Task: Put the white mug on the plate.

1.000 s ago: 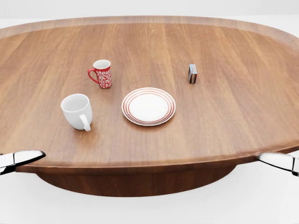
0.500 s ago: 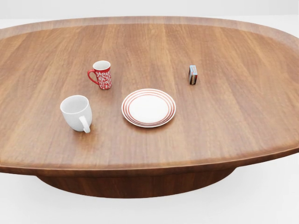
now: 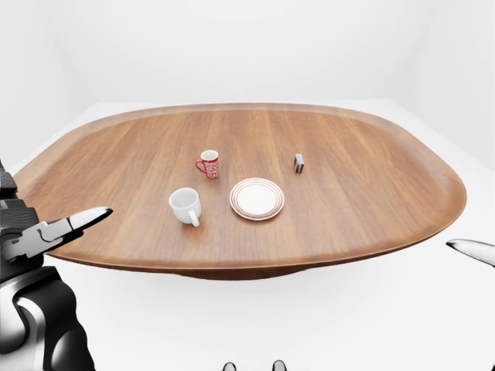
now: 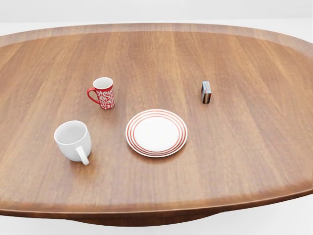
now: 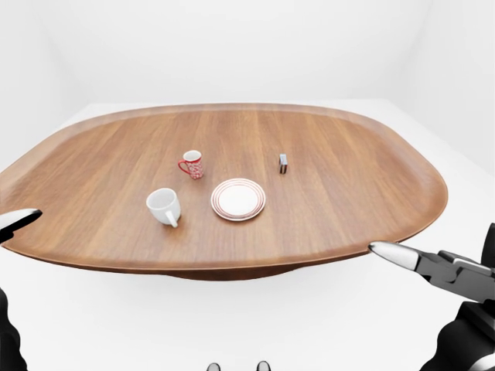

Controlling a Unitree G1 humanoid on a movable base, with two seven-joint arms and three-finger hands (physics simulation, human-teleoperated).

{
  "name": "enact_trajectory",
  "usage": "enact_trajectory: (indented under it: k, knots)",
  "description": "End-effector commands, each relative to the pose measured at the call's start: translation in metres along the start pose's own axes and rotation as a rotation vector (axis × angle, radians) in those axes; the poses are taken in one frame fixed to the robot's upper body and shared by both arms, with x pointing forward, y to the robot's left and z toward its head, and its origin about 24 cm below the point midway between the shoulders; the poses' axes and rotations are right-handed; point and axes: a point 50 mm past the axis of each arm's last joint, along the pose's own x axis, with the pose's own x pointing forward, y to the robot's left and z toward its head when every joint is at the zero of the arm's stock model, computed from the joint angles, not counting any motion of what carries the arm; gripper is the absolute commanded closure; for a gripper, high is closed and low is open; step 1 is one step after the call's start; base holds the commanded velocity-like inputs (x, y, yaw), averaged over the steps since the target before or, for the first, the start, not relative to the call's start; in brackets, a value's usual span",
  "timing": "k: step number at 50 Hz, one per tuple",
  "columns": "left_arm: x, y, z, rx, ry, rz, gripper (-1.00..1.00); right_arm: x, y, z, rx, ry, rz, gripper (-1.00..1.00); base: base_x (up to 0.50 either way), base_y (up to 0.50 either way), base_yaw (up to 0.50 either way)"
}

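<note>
Since the earlier head view, the whole picture is shifted: the camera is seen closer, with the things lower and larger, none moved on the table (image 4: 244, 161). The white mug (image 4: 73, 140) is seen upright, left of the plate (image 4: 156, 132) and apart from it. Above it stand a red patterned mug (image 4: 102, 92) and, well right, a small box (image 4: 206, 92). The left hand (image 3: 54, 232) and right hand (image 5: 433, 267) are held off the table's edge, fingers extended, gripping nothing.
</note>
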Motion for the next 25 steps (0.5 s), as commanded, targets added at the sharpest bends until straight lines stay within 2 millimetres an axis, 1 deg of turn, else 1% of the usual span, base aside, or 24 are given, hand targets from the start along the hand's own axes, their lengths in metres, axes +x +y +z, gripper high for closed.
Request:
enact_trajectory:
  k: [1, 4, 15, 21, 25]
  knots:
    - [0.0007, 0.0007, 0.0015, -0.005, -0.006, 0.004, -1.00, 0.0001, -0.0006, 0.0023, 0.001, -0.009, -0.001, -1.00, 0.31, 0.00, 0.00]
    - [0.0005, 0.0006, -0.0014, 0.000, 0.006, 0.003, -1.00, -0.0001, 0.0003, 0.0003, 0.001, -0.001, 0.002, -1.00, 0.31, 0.00, 0.00]
    - [0.0009, 0.0012, 0.0021, -0.006, -0.008, 0.007, -1.00, -0.0011, -0.0007, -0.0033, -0.002, 0.018, 0.003, -1.00, 0.31, 0.00, 0.00]
    - [0.0007, 0.0010, 0.0013, -0.004, -0.004, 0.005, -1.00, -0.0009, -0.0005, -0.0023, -0.003, 0.013, 0.005, -1.00, 0.31, 0.00, 0.00]
    - [0.0016, 0.0010, 0.0052, -0.011, -0.021, 0.007, -1.00, -0.0010, -0.0014, -0.0008, -0.005, 0.008, 0.003, -1.00, 0.31, 0.00, 0.00]
